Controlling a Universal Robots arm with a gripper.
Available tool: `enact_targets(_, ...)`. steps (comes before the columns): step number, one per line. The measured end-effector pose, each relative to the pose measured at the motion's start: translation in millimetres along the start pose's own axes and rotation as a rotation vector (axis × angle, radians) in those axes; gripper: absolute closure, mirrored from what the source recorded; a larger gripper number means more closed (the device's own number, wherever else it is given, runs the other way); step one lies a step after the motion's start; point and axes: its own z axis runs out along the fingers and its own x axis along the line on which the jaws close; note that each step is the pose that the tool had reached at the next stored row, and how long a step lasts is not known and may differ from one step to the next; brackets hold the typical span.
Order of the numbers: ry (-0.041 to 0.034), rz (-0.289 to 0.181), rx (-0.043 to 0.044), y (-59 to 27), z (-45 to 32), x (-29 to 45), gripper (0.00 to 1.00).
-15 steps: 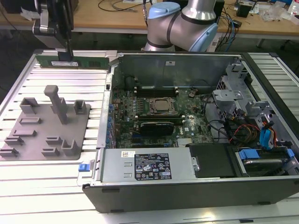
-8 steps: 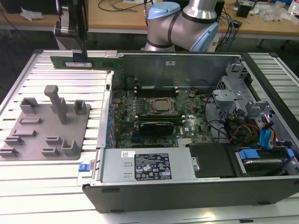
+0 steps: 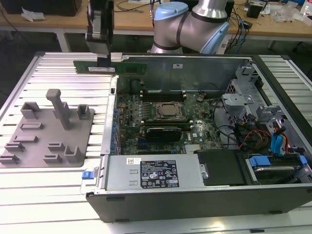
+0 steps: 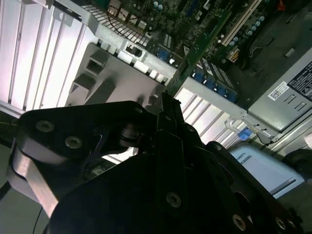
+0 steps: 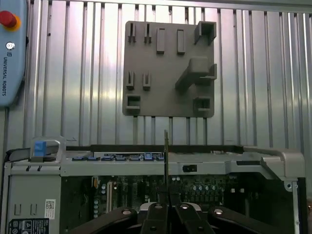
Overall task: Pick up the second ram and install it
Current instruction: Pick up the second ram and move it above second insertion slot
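One arm [image 3: 195, 27] carries one hand [image 3: 103, 61], clenched on one ram stick [image 3: 109, 67]. The stick is a long, thin green board with a white label on its face. It is held level in the air over the far corner of the one open computer case [image 3: 195, 200], at the exterior view's left. One gray fixture plate [image 3: 48, 131] lies on the bench [image 3: 44, 195] beside the case. The first wrist view shows the stick edge-on as a thin line, and one control pendant [image 5: 12, 58] with a red button [image 5: 7, 18].
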Motion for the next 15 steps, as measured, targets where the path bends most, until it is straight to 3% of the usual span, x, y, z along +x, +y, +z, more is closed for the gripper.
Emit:
enact_targets(1, 0.0001, 0.0, -0.0009, -8.9, -0.1, -0.1, 0.91)
enact_targets(7, 0.0001, 0.0, -0.0026, -33.4, -0.3, -0.4, 0.91)
enact_targets(10, 0.0001, 0.0, -0.0032, -52.9, -0.4, -0.4, 0.91)
enact_targets(15, 0.0001, 0.0, -0.0034, -71.2, -0.5, -0.4, 0.91)
